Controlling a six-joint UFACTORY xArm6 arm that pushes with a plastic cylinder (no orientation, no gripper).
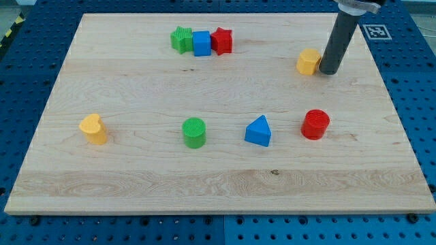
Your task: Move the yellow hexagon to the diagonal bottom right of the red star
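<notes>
Tool tip (328, 71) touches yellow hexagon (308, 61) on its right side.

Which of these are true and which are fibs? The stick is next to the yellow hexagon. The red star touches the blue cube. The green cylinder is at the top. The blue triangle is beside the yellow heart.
1. My tip is right beside the yellow hexagon: true.
2. The red star touches the blue cube: true.
3. The green cylinder is at the view's top: false, it sits lower down, mid-board.
4. The blue triangle is beside the yellow heart: false, the green cylinder lies between them.
</notes>
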